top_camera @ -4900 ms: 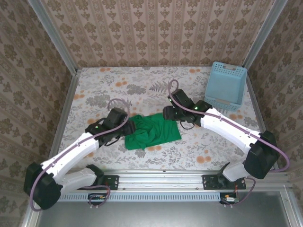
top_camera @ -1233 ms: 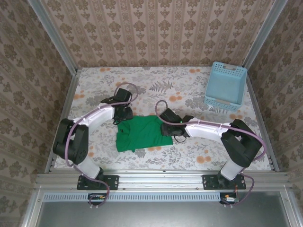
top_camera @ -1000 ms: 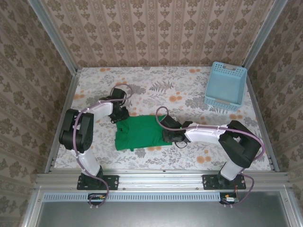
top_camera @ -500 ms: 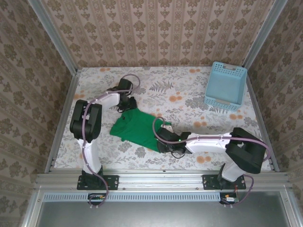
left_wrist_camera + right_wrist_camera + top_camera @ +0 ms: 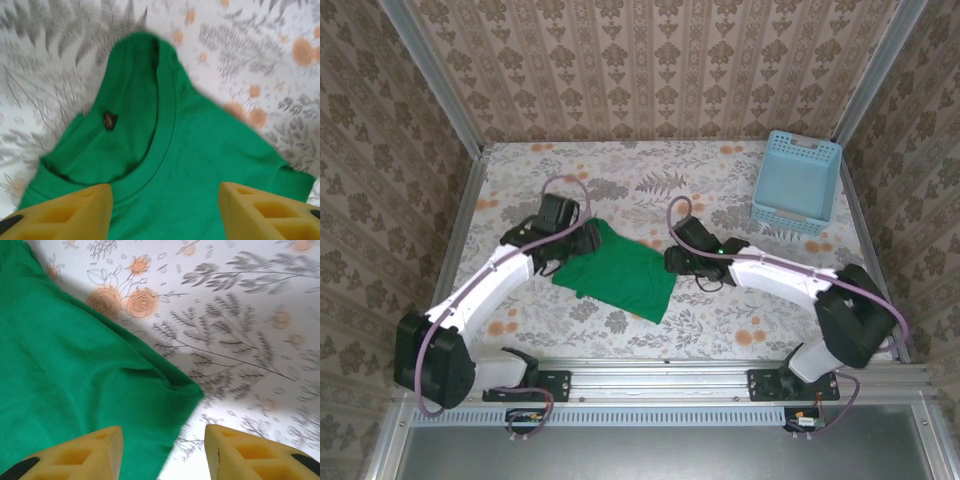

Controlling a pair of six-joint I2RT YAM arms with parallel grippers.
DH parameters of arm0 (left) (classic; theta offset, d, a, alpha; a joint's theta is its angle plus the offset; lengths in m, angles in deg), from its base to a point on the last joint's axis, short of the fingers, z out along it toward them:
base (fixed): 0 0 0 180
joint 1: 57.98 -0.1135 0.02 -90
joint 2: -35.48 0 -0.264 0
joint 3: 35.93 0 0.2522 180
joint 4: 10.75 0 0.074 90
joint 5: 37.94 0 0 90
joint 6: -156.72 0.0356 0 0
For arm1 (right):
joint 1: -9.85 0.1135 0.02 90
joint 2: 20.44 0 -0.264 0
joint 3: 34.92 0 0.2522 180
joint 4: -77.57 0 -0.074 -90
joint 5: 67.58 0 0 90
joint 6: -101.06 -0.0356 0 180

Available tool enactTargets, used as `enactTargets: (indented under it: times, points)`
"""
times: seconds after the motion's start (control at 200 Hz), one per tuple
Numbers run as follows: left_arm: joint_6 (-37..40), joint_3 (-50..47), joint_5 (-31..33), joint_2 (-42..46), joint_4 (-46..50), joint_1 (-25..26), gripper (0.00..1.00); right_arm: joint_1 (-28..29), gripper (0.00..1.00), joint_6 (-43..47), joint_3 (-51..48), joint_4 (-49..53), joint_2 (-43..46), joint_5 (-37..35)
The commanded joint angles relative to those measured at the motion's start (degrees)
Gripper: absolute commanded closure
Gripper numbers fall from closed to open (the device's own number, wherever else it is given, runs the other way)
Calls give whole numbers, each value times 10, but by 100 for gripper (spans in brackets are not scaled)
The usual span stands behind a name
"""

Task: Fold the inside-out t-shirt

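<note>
Your left gripper (image 5: pixel 165 212) and right gripper (image 5: pixel 163 452) are both partly open, holding nothing, above the green t-shirt (image 5: pixel 620 272) near the centre of the table (image 5: pixel 720 190). Their fingertips (image 5: pixel 75 210) do not touch the cloth.

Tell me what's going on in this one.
Two robot arms are working on a green t-shirt lying in a compact, roughly four-sided shape on the flowered table. The left gripper hovers open above the collar end, where a small label shows. The right gripper is open above a corner on the shirt's opposite side. Neither is clamping any cloth. A light blue basket sits at the far right of the table.
</note>
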Motion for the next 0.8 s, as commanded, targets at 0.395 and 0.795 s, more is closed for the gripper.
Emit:
enactTargets:
  times: [0.395,0.795]
  points:
    - [21,-111,-33,-129,-125,-112,53,8,63,41,60,82,-167,-115]
    - [91,93,-88,-308,-88,-76,59,118,65,-106,-91,36,-3,-35]
